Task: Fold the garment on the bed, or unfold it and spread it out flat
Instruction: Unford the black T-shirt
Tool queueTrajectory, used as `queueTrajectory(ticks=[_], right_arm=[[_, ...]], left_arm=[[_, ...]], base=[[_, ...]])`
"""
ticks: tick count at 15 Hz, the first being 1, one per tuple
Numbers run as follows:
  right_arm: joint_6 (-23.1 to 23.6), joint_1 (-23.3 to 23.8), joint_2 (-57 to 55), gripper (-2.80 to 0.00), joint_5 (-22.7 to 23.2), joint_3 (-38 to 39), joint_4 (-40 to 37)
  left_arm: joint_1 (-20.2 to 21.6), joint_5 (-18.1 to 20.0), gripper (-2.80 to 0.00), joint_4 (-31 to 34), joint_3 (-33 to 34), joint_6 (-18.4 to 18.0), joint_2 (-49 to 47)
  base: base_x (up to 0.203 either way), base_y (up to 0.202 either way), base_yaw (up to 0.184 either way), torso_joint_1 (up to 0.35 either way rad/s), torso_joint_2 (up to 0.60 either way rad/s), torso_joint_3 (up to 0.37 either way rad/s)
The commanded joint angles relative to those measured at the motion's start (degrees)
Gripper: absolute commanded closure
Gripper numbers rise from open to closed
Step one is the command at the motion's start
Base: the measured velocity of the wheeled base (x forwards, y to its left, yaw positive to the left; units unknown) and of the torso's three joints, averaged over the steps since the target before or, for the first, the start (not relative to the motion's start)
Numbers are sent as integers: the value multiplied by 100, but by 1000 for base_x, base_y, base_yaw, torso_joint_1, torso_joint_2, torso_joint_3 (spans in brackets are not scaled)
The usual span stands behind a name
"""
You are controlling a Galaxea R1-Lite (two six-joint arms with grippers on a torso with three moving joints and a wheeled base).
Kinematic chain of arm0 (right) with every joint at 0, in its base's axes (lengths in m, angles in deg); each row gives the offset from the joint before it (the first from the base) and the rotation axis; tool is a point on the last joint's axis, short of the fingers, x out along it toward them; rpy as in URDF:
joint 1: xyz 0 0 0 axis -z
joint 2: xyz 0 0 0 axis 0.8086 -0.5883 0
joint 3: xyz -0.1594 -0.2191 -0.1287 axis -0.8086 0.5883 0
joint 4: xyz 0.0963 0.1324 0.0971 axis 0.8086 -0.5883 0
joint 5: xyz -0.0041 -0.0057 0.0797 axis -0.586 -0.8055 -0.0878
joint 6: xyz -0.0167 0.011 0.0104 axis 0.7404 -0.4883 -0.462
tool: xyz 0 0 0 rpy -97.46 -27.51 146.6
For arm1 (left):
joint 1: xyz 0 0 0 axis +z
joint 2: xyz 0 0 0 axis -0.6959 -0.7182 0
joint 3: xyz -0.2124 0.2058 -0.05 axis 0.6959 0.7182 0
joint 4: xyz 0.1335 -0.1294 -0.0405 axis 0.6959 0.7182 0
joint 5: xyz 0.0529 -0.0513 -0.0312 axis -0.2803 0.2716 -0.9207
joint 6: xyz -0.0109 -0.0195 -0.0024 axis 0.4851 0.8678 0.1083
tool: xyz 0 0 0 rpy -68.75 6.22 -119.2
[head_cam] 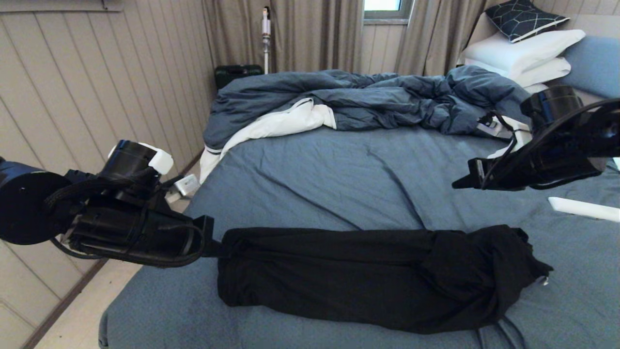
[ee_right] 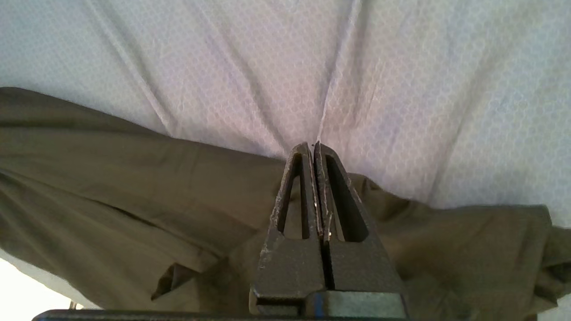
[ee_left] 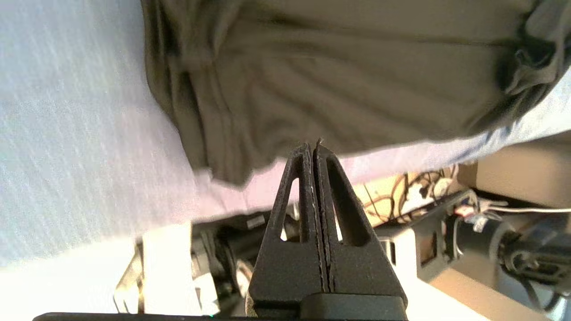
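Note:
The garment (head_cam: 368, 278) lies as a long black band across the near part of the bed (head_cam: 339, 179), smooth on the left and bunched at its right end. No print shows. My left gripper (head_cam: 214, 248) is shut, its tips right at the garment's left end; in the left wrist view the left gripper (ee_left: 313, 145) meets the cloth's edge (ee_left: 339, 89), and no cloth shows between the fingers. My right gripper (head_cam: 460, 183) hangs shut and empty above the sheet, beyond the garment's right half (ee_right: 134, 187).
A rumpled dark blue duvet (head_cam: 368, 99) with white lining fills the far half of the bed. White pillows (head_cam: 523, 55) and a dark patterned cushion (head_cam: 525, 19) stack at the far right. A white flat object (head_cam: 583, 209) lies on the sheet at right. The bed's left edge drops to the floor (head_cam: 87, 310).

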Motion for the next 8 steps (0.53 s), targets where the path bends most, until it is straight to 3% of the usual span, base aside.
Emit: queueTrajectory(ticks=[1, 6, 8], right_arm=[[-1, 4, 109, 0, 0, 87, -29], [141, 250, 970, 0, -55, 703, -511], [594, 405, 1156, 0, -314, 879, -1046]], left_arm=[[-74, 0, 0, 57, 74, 38, 172], [-85, 3, 0, 625, 115, 66, 677], [-188, -4, 0, 1008, -83, 207, 747]], base=[[0, 0, 0, 0, 0, 0], [0, 0, 0, 0, 0, 0], [0, 0, 0, 0, 0, 0]])
